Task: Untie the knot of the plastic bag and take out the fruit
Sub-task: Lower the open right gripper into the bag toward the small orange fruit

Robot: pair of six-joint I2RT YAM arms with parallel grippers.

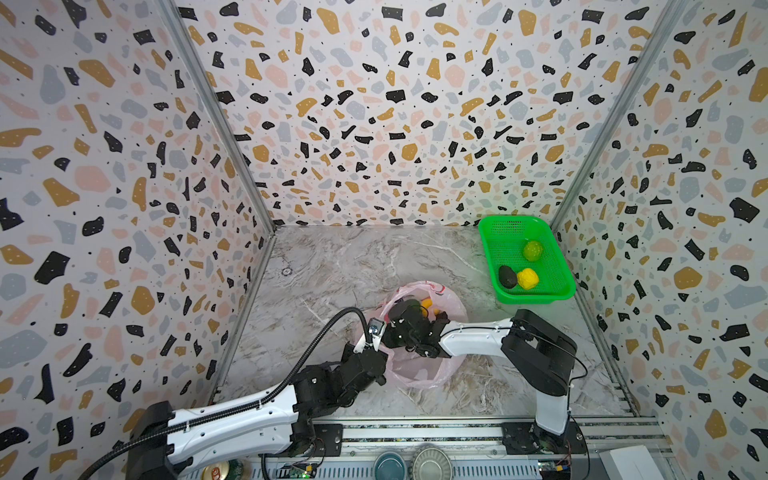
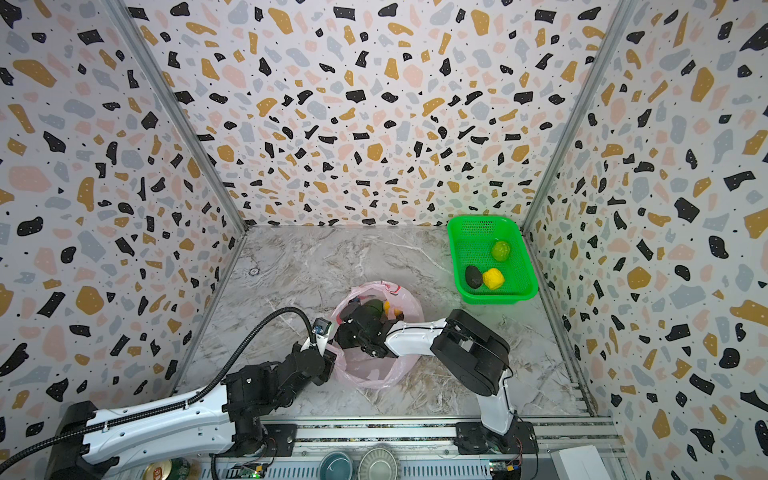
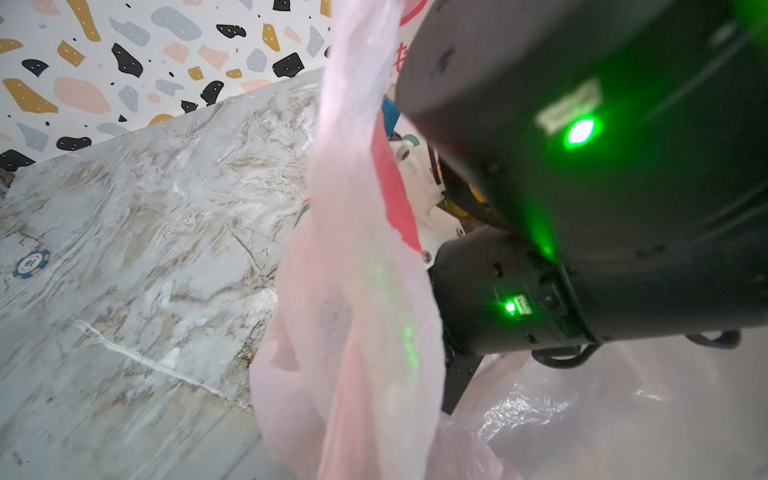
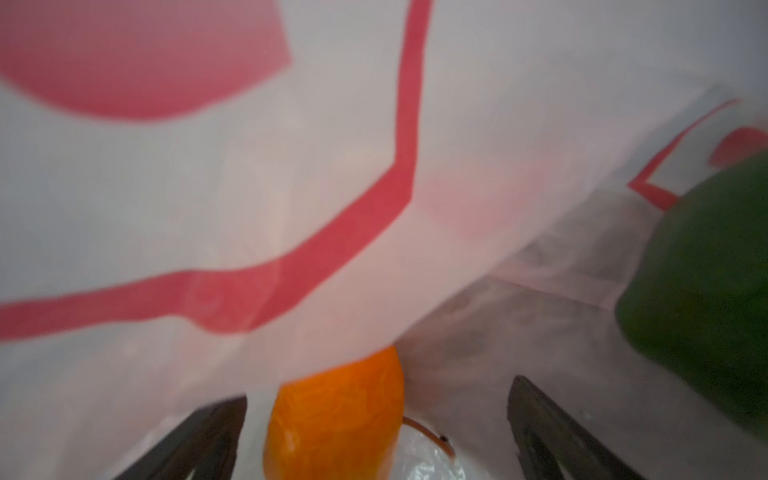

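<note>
Green basket (image 1: pixel 505 232) holds three fruit (image 1: pixel 528 278); right pincer (image 4: pixel 379 390) spread, left pincer (image 1: pixel 386 355) pinching plastic bag (image 1: pixel 419 370)

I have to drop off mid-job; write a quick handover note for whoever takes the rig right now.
Grippers: left gripper shut on the plastic bag rim, holding it up; right gripper open inside the bag, jaws either side of the orange fruit.
Done: bag mouth open; yellow-green fruit, yellow fruit, blackish fruit in the green basket.
Left: orange fruit and dark green fruit, both in the bag.
</note>
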